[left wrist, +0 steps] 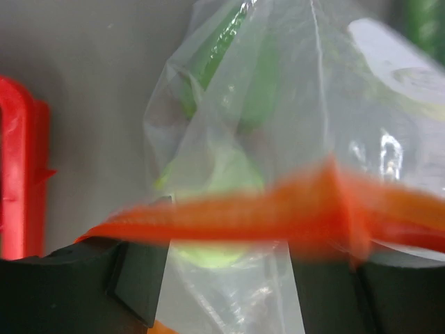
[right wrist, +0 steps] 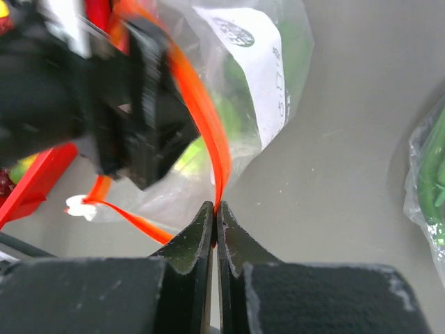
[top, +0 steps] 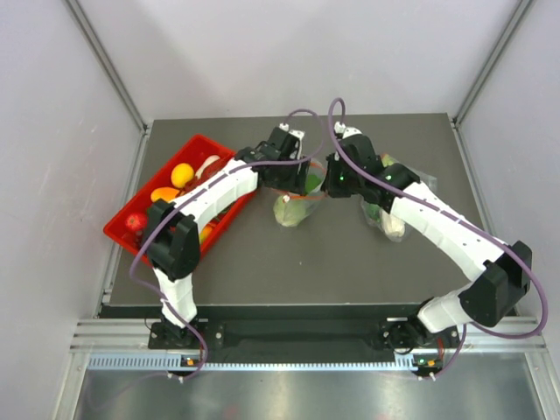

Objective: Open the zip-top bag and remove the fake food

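- Top view: the zip-top bag (top: pixel 294 208) is mid-table, between the left gripper (top: pixel 290 177) and the right gripper (top: pixel 324 181), near the red tray (top: pixel 118 229).
- Left wrist: crinkly clear film, with a blurred orange zip strip (left wrist: pixel 278 209) across my fingers. Rounded pale-green fake food (left wrist: pixel 222 174) sits inside. I can't tell whether these jaws pinch.
- Right wrist: jaws pressed together on the strip's thin lip. I'd pull outward slowly, since slick plastic probably slips.

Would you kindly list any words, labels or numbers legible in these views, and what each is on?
None can be read.
White label on the zip-top bag: a round dark logo and a line of small characters, too blurred to read.
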`<state>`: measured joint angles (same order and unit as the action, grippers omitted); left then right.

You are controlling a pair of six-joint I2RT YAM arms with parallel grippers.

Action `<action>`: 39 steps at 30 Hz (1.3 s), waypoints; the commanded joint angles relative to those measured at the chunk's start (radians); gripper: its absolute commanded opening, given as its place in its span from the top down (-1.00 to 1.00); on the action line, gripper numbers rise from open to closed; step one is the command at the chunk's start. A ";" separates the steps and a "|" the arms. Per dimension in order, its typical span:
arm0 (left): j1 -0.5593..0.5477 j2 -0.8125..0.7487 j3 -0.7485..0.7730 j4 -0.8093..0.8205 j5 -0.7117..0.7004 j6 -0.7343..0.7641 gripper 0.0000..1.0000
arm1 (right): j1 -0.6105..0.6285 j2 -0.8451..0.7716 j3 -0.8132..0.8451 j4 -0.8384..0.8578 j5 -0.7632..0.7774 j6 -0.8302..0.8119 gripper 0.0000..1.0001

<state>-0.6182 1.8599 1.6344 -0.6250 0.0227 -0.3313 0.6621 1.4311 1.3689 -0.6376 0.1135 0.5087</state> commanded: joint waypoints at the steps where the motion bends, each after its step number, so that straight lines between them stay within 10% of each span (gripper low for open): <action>1: -0.066 0.013 0.071 -0.110 -0.179 0.135 -0.42 | 0.025 -0.009 0.056 0.004 0.012 0.008 1.00; 15: -0.081 -0.014 0.125 -0.240 -0.575 0.324 -0.52 | 0.039 -0.001 0.104 -0.020 0.037 0.004 1.00; 30: -0.080 -0.168 0.142 -0.119 0.004 0.224 -0.64 | 0.041 0.069 0.110 0.056 -0.011 0.005 1.00; 39: -0.066 -0.088 0.110 -0.091 0.108 0.156 -0.34 | 0.041 0.038 0.087 0.058 -0.003 0.011 1.00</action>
<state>-0.6888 1.7386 1.7367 -0.7723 0.0628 -0.1501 0.6868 1.4937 1.4307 -0.6090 0.1078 0.5243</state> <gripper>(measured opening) 0.681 0.009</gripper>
